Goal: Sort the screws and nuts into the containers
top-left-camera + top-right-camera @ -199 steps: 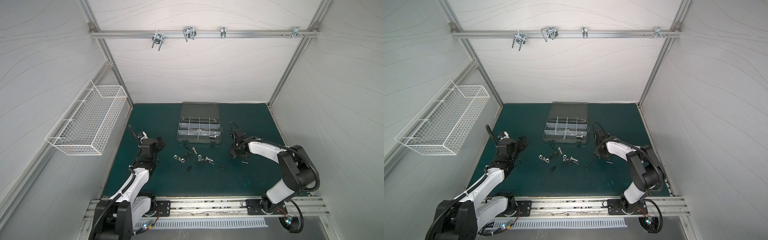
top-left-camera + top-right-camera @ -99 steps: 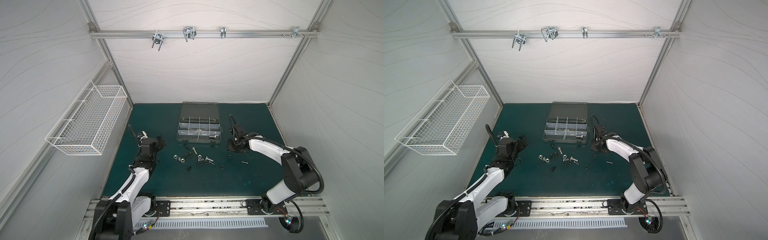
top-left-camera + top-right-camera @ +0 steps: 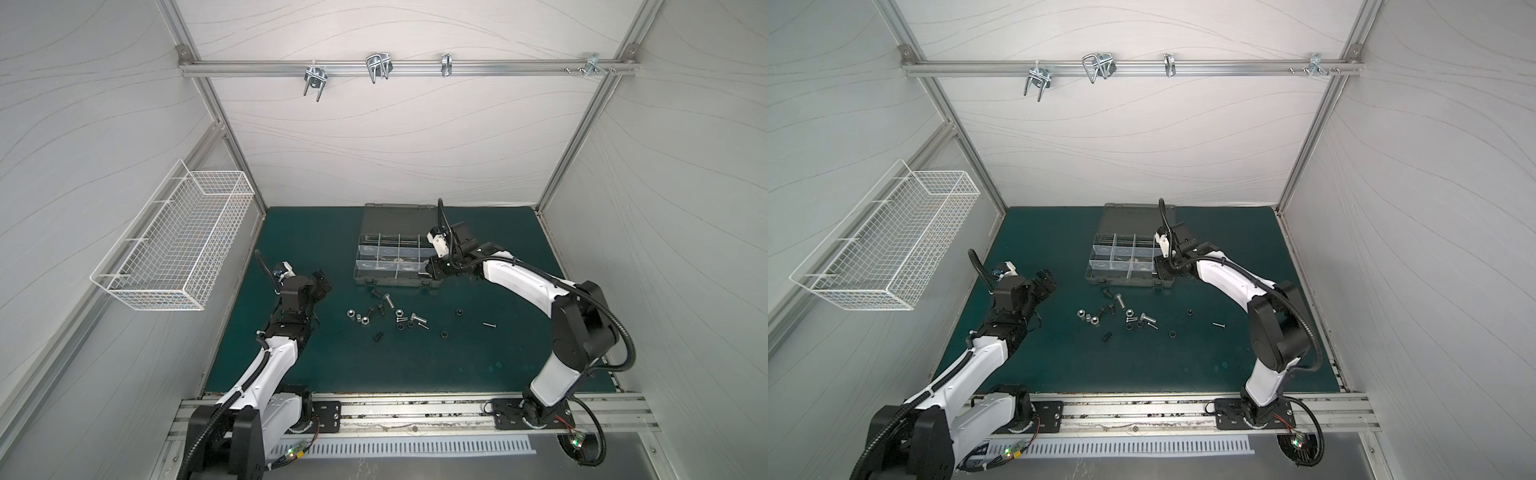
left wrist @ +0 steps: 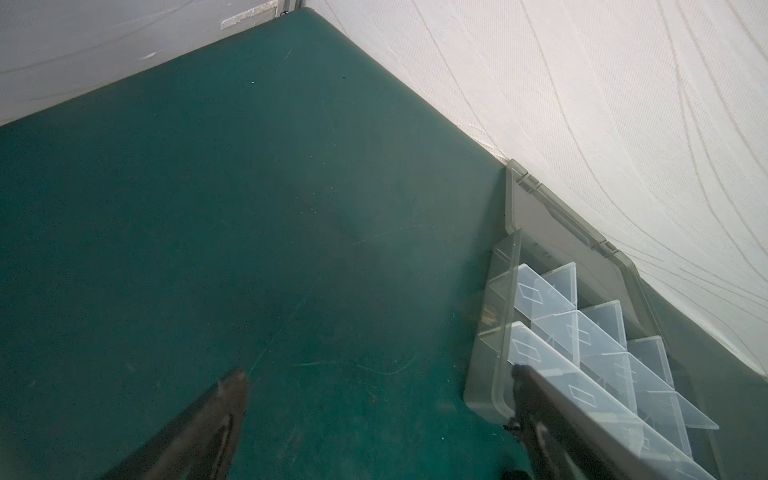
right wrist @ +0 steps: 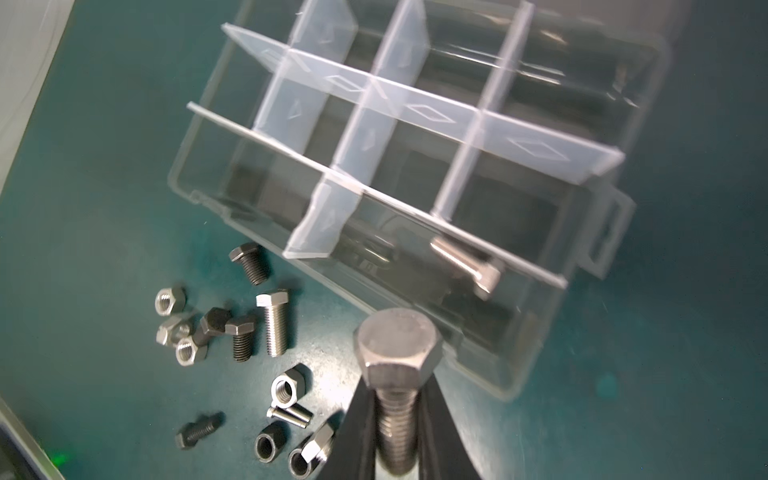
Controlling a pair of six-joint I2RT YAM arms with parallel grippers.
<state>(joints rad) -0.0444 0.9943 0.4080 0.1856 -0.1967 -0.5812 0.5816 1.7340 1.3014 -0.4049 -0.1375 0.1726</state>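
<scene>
Green mat (image 3: pixel 311 232), white walls (image 3: pixel 395 145), scattered screws (image 3: pixel 388 300).

green mat (image 3: pixel 374 365), organizer case (image 3: pixel 390 282), screws (image 3: pixel 388 300), nuts (image 3: pixel 365 320)

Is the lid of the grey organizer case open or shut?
Open: the lid lies folded back behind the compartments, which stand uncovered.

A white wire basket (image 3: pixel 174 249) hangs on a wall (image 3: pixel 83 124), silver hooks (image 3: pixel 378 66) on the rail (image 3: pixel 519 66) above a green mat (image 3: pixel 374 374).
</scene>
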